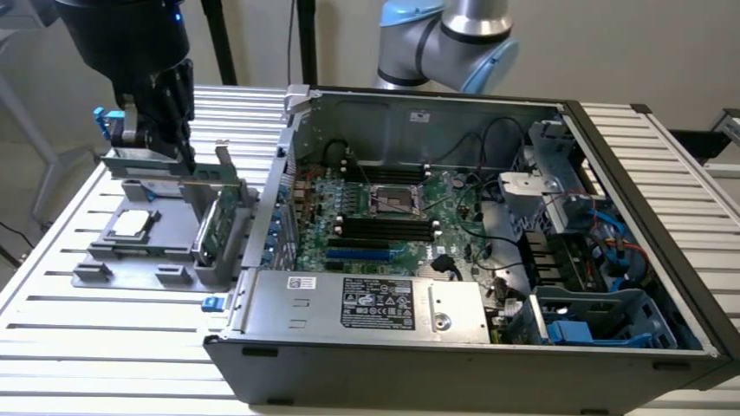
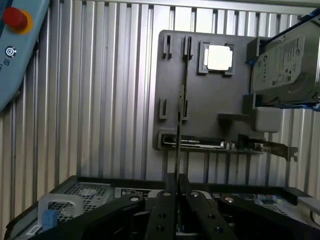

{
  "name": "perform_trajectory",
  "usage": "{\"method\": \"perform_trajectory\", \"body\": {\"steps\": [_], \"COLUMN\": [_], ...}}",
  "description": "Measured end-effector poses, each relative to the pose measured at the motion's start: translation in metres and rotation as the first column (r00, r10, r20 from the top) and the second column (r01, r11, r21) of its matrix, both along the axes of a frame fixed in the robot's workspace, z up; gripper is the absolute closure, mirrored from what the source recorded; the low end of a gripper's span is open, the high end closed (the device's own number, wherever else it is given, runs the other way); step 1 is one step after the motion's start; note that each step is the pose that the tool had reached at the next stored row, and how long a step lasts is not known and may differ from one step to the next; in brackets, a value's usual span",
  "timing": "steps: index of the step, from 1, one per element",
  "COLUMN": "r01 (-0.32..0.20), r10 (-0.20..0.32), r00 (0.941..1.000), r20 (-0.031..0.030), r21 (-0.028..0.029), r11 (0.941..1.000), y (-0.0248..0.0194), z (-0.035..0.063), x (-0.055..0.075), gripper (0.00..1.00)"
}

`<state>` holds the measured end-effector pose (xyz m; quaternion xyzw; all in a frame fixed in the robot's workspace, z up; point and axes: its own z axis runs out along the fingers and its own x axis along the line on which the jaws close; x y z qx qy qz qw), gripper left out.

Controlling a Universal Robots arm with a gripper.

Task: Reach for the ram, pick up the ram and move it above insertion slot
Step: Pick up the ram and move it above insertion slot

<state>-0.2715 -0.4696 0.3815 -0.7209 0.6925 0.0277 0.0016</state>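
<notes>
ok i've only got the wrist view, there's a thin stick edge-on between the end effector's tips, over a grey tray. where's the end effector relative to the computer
observer: The end effector is outside the computer case, over the grey tray at the exterior view's left.
operator: can you see the slots it goes in
observer: Yes. The case is open, and black memory slots lie on the motherboard. The ram stick is not above them.
operator: anything between it and the case
observer: A green card stands upright on the tray, right beside the case wall.
</notes>
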Motion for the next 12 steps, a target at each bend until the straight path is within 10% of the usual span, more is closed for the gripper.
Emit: {"method": "perform_trajectory", "body": {"steps": [12], "r01": [0.0], "r10": [0.0], "r00": [1.0], "r20": [0.0], "r21": [0.0457], "r11": [0.999], "y": [0.0001], "z": [0.0029], "x": [0.055], "gripper": [0.87]}}
